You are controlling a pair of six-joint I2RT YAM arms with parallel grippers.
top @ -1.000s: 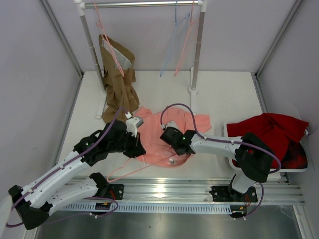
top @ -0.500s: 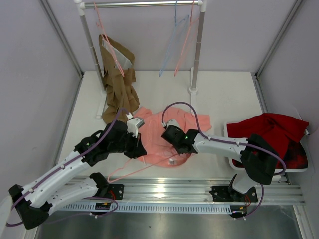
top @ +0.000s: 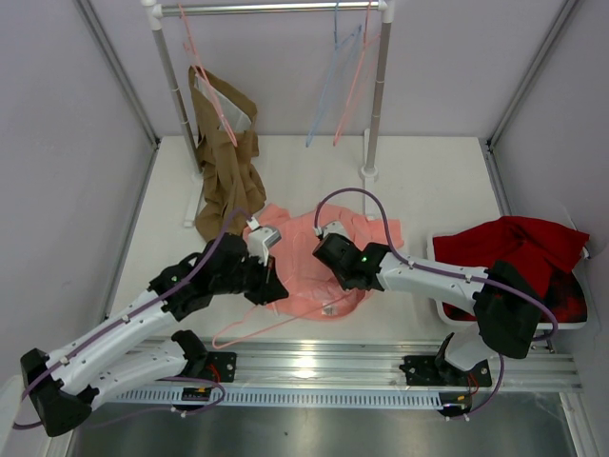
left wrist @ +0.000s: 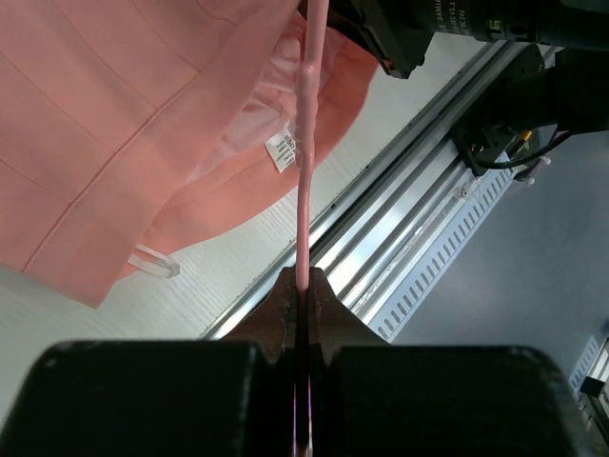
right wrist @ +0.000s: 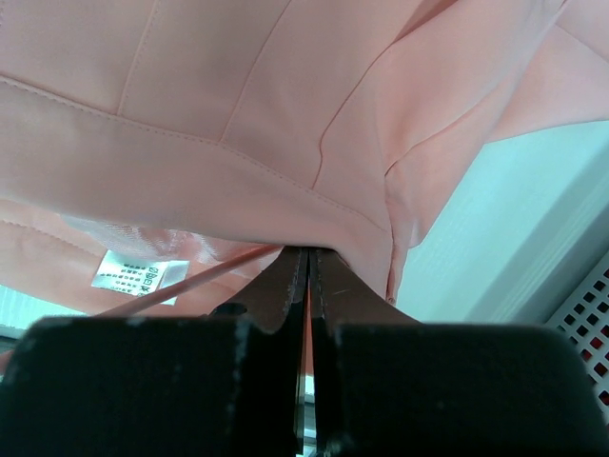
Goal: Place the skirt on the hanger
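Note:
The salmon-pink skirt lies on the table between my two arms. My left gripper is at its near left edge, shut on the thin pink wire hanger, whose wire runs under the skirt's hem. In the left wrist view the wire runs straight out of the shut gripper past the white label and the skirt. My right gripper is at the skirt's near hem. In the right wrist view the gripper is shut on a fold of the skirt, with the hanger wire and the label beneath.
A clothes rack stands at the back with a brown garment, a pale blue hanger and another pink hanger. A dark red cloth lies in a white tray at the right. A metal rail runs along the front edge.
The left gripper has shifted a little to the right, and the right one has risen a little. The left one carried the hanger's wire further under the skirt, and the skirt's near edge has moved with them.

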